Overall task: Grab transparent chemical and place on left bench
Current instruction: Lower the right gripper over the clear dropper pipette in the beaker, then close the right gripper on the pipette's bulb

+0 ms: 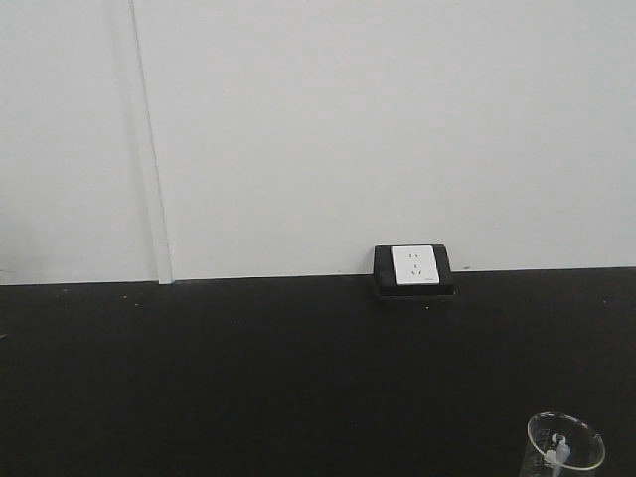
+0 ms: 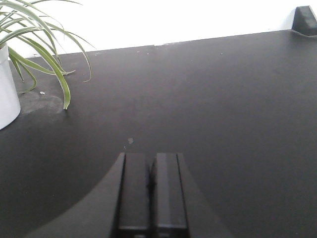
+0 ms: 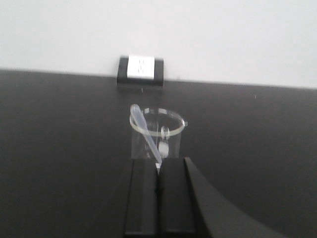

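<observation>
The transparent chemical is a small clear glass beaker standing upright on a black countertop, with a clear plastic dropper leaning inside it. In the front view the beaker shows at the bottom right corner. My right gripper is shut, its black fingers pressed together with nothing between them. Their tips are still well short of the beaker's near side. My left gripper is also shut and empty, over bare black countertop. The left bench is out of view.
A black-framed white wall socket sits where the counter meets the white wall, behind the beaker and to its left. A potted plant in a white pot with long green leaves stands at the left of the left wrist view.
</observation>
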{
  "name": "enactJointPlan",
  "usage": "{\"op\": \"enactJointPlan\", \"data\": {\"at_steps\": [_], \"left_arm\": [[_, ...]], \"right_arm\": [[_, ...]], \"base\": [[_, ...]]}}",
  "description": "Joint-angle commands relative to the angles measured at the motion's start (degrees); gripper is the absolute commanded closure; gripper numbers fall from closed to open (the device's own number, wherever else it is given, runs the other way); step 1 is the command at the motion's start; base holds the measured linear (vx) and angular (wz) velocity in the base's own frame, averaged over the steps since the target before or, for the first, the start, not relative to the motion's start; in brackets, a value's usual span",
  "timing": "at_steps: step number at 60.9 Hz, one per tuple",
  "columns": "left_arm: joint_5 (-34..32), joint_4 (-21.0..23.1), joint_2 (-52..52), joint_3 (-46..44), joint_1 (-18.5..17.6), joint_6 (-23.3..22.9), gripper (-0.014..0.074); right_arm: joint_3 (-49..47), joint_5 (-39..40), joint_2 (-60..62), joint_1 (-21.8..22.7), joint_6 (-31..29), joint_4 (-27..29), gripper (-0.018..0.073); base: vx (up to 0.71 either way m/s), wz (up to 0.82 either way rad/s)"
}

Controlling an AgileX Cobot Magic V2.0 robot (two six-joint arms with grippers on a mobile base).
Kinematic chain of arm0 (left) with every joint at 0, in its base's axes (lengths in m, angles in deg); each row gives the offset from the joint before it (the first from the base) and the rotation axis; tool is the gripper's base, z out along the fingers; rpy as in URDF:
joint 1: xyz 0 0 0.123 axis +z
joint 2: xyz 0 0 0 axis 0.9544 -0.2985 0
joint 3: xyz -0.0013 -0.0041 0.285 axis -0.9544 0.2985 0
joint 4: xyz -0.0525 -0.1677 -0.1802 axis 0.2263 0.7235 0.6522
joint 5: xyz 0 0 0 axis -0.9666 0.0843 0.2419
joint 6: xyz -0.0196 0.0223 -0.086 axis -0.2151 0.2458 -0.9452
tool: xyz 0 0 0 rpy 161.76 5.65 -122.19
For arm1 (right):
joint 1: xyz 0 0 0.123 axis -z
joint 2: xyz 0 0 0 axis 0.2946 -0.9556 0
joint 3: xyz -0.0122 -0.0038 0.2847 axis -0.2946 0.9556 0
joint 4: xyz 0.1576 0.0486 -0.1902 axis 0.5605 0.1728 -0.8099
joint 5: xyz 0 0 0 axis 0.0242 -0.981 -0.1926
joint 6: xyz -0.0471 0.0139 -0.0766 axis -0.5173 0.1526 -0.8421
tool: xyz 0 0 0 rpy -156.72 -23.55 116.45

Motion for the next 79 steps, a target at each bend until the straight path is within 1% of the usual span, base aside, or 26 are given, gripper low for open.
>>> {"op": "enactJointPlan", "data": {"at_steps": [1,12,16,20,26,28,30,33,36,39,53,60,72,79], "left_arm": [[-4.5,0.0,1.1,0.9,-0.1,-0.4,0.0600],[-4.5,0.0,1.1,0.9,-0.1,-0.4,0.0600],[-4.5,0.0,1.1,0.9,-0.1,-0.4,0.0600],[-4.5,0.0,1.1,0.9,-0.1,-0.4,0.0600],[-4.5,0.0,1.1,0.9,-0.1,-0.4,0.0600],[-4.5,0.0,1.1,0.9,-0.1,-0.4,0.0600],[-4.5,0.0,1.1,0.9,-0.1,-0.4,0.0600],[-4.5,0.0,1.1,0.9,-0.1,-0.4,0.0600],[-4.5,0.0,1.1,0.9,-0.1,-0.4,0.0600],[-4.5,0.0,1.1,0.9,-0.1,-0.4,0.0600],[-4.5,0.0,1.1,0.9,-0.1,-0.4,0.0600],[-4.5,0.0,1.1,0.9,-0.1,-0.4,0.0600],[-4.5,0.0,1.1,0.9,-0.1,-0.4,0.0600],[-4.5,0.0,1.1,0.9,-0.1,-0.4,0.0600]], "right_arm": [[0.3,9.5,0.5,0.5,0.4,-0.2,0.0566],[0.3,16.6,0.5,0.5,0.2,-0.2,0.0566],[-0.2,17.8,0.5,0.5,0.3,-0.2,0.0566],[-2.6,15.1,0.0,0.5,0.2,-0.2,0.0566],[-7.5,6.8,-3.2,0.5,-0.3,-0.8,0.0566],[-9.4,5.2,-4.8,0.5,-0.9,-1.1,0.0566],[-11.4,3.2,-7.2,0.5,-2.0,-2.3,0.0566],[-13.3,2.7,-10.4,0.5,-3.4,-4.2,0.0566],[-14.6,4.3,-14.2,0.5,-5.1,-6.6,0.0565],[-14.9,6.8,-17.9,0.5,-5.4,-7.7,0.0565],[-15.0,16.4,-31.7,0.5,-5.2,-7.8,0.0554],[-15.0,20.7,-36.6,0.5,-4.8,-7.7,0.0539],[-15.0,28.2,-46.4,0.5,-3.8,-6.2,0.0482],[-15.0,32.5,-51.9,0.5,-3.8,-6.2,0.0422]], "base": [[0.00,0.00],[0.00,0.00],[0.00,0.00],[0.00,0.00],[0.00,0.00],[0.00,0.00],[0.00,0.00],[0.00,0.00],[0.00,0.00],[0.00,0.00],[0.00,0.00],[0.00,0.00],[0.00,0.00],[0.00,0.00]]}}
